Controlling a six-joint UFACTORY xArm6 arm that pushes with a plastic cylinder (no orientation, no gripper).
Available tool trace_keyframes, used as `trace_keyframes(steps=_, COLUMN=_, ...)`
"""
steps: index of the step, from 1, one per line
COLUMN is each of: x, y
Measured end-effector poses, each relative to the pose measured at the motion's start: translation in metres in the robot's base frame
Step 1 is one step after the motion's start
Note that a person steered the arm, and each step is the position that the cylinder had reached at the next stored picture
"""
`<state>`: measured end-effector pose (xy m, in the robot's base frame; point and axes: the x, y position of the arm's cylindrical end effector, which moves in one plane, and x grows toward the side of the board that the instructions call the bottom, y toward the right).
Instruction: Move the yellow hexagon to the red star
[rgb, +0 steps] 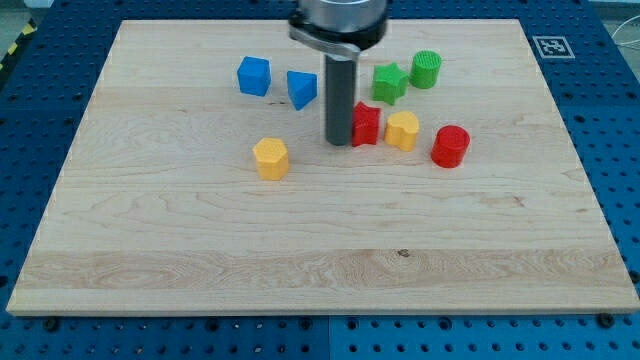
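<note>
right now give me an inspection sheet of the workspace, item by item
surface: light wooden board, flat, lying on a blue perforated table.
job's things: two yellow blocks. One is close to the red star on the star's right; the other sits apart, toward the view's lower left. The one sitting apart is the hexagon.
clutter: blue cube and blue triangular block at the view's upper left; green star and green cylinder above the red star; red cylinder at the view's right.
gripper: none; my tip sits against the red star's left side.
cables: nothing seen.
surroundings: a printed marker tag off the board's upper right corner.
</note>
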<state>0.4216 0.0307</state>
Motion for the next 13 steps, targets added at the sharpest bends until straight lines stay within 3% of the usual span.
trace_keyframes(steps=2, x=0.017, y=0.021)
trace_keyframes(steps=4, x=0.017, y=-0.025)
trace_keyframes(steps=6, x=-0.010, y=-0.082)
trace_keyframes(steps=7, x=0.003, y=-0.113)
trace_keyframes(steps=12, x=0.068, y=-0.112)
trace_keyframes(steps=13, x=0.063, y=-0.080)
